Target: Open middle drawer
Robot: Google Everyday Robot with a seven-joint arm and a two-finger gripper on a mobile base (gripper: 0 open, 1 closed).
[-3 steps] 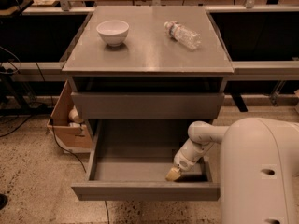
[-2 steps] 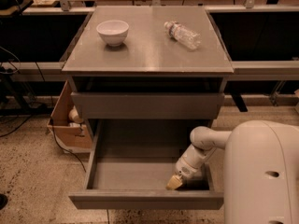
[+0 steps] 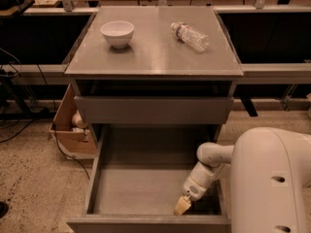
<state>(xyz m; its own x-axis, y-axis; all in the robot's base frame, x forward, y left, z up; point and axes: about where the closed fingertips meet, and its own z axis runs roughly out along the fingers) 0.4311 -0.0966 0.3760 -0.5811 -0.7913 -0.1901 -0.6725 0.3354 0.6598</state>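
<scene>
The middle drawer (image 3: 146, 188) is pulled far out of the grey cabinet, and its bare grey inside holds nothing but my gripper. Its flat front (image 3: 146, 224) lies at the bottom edge of the view. My gripper (image 3: 182, 207) reaches down into the drawer at its front right. The tan fingertips are together, at or just behind the inside of the drawer front. The white arm (image 3: 272, 178) comes in from the lower right. Above, another drawer's grey front (image 3: 153, 109) is closed.
On the cabinet top (image 3: 155, 52) stand a white bowl (image 3: 117, 33) and a lying clear plastic bottle (image 3: 190, 36). A cardboard box (image 3: 73, 130) sits on the floor left of the cabinet. Cables trail at the left. Light wooden desks run behind.
The middle drawer has slid further out toward the camera. My gripper has moved with it, staying at the drawer's front right.
</scene>
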